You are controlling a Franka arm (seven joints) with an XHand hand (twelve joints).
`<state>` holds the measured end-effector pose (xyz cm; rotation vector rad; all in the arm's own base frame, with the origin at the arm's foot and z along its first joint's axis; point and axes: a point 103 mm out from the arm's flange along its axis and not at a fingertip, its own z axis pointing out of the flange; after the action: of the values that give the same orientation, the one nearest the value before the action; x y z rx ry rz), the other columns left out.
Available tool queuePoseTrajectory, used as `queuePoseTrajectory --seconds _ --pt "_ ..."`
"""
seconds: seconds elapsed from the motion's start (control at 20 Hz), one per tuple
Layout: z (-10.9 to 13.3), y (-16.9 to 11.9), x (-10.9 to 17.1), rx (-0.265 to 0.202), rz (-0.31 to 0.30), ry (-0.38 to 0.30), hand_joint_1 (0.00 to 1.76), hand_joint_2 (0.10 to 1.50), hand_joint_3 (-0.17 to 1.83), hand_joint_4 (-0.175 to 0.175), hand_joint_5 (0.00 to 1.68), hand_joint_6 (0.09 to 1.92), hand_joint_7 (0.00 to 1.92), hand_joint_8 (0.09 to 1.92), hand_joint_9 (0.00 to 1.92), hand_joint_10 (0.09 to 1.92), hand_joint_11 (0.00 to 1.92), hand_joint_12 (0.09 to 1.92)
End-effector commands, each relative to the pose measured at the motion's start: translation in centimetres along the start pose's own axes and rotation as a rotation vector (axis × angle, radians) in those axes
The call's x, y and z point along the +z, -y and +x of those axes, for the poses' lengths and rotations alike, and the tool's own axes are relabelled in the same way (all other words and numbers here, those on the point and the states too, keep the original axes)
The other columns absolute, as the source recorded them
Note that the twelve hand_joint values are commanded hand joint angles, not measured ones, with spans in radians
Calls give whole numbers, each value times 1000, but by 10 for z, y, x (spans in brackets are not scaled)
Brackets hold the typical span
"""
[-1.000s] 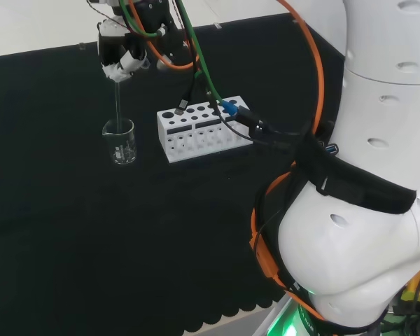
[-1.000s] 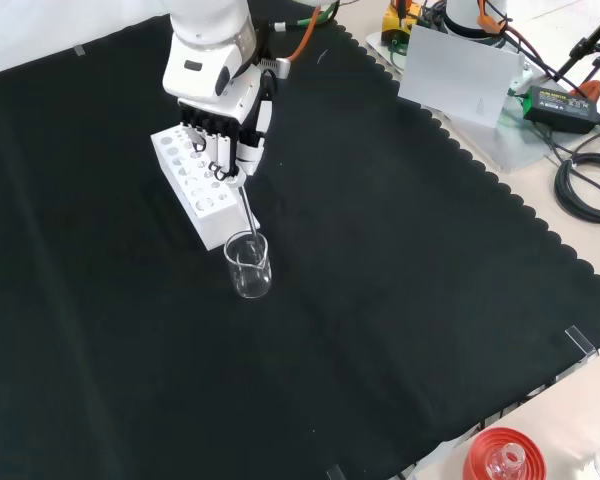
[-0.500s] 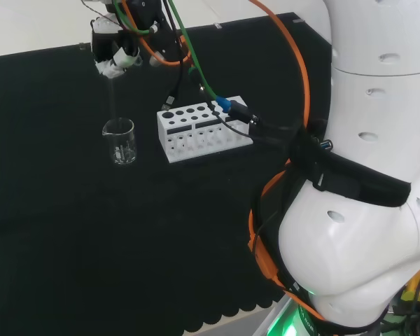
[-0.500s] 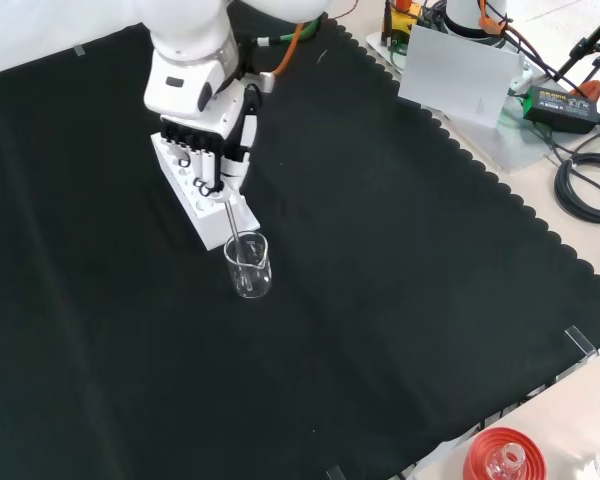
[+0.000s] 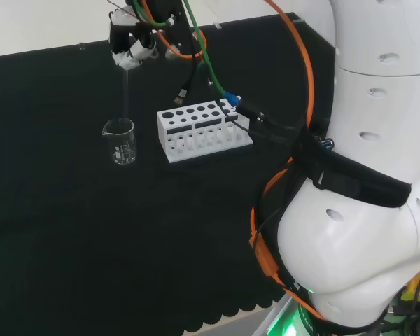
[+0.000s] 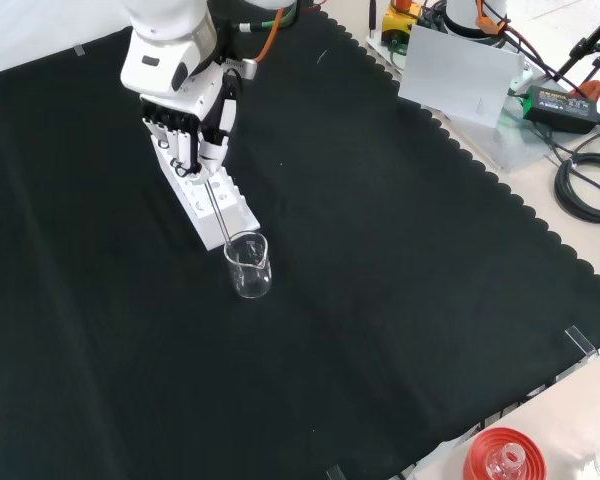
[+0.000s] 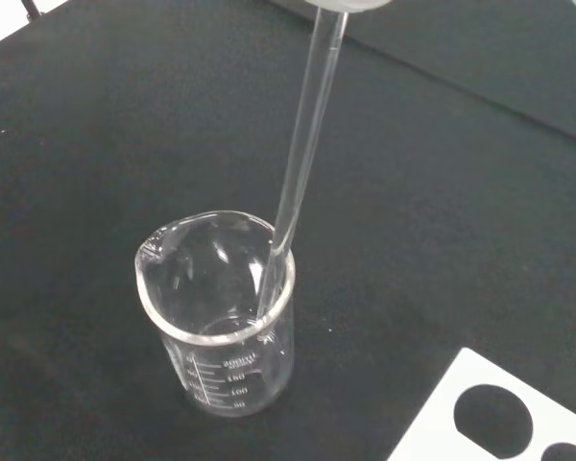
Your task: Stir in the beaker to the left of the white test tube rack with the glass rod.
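- Head view: the hand (image 5: 129, 47) hangs over the far part of the bench (image 5: 70, 231), its fingers curled round the top of the glass rod (image 5: 125, 94). The rod runs almost straight down from the hand, and its lower end sits just inside the rim of the beaker (image 5: 120, 141). The beaker stands upright on the black cloth, well in from the bench's edges, just to the left of the white test tube rack (image 5: 203, 130) with a small gap between them. Orange and green cables (image 5: 196, 52) trail from the hand over the rack toward the arm (image 5: 364, 175) on the right.
- Front view: the hand (image 6: 192, 125) comes in from the top, over the far end of the white test tube rack (image 6: 202, 190), and is clamped on the glass rod (image 6: 218, 212). The rod slants down toward the viewer into the beaker (image 6: 248, 266), which stands just in front of the rack's near end.
- Wrist view: the glass rod (image 7: 302, 163) leans against the inner rim of the beaker (image 7: 218, 312), its tip down inside, above the bottom. Whether the beaker holds liquid cannot be told. A corner of the white test tube rack (image 7: 499, 413) with round holes lies near it.
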<state>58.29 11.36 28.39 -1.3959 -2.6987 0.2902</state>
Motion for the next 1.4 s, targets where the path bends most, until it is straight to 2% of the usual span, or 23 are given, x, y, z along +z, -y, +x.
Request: queuePoseTrajectory --seconds 0.05,0.2,0.35,0.5,0.75,1.05,1.2,1.4 --pt "2 24 -2 31 -5 -1 1223 1079 -175 -175 1254 578 1593 806 1859 457 1662 763" --pt "6 25 -2 20 3 -10 1223 1079 -175 -175 1254 578 1593 806 1859 457 1661 764" --pt "30 27 0 13 6 23 1223 1079 -175 -175 1254 578 1593 805 1859 456 1661 764" --pt "49 20 2 -12 21 17 1223 1079 -175 -175 1254 579 1593 805 1859 456 1661 764" --pt "60 4 2 -42 33 8 1223 1079 -175 -175 1254 578 1593 805 1859 456 1661 764" --pt "56 -10 2 -47 26 14 1223 1079 -175 -175 1255 578 1593 805 1859 455 1661 765" --pt "43 -20 0 -54 43 -11 1223 1079 -175 -175 1255 578 1593 805 1859 455 1661 765" --pt "24 -22 1 -39 34 -14 1223 1079 -175 -175 1255 578 1593 804 1859 455 1660 765"
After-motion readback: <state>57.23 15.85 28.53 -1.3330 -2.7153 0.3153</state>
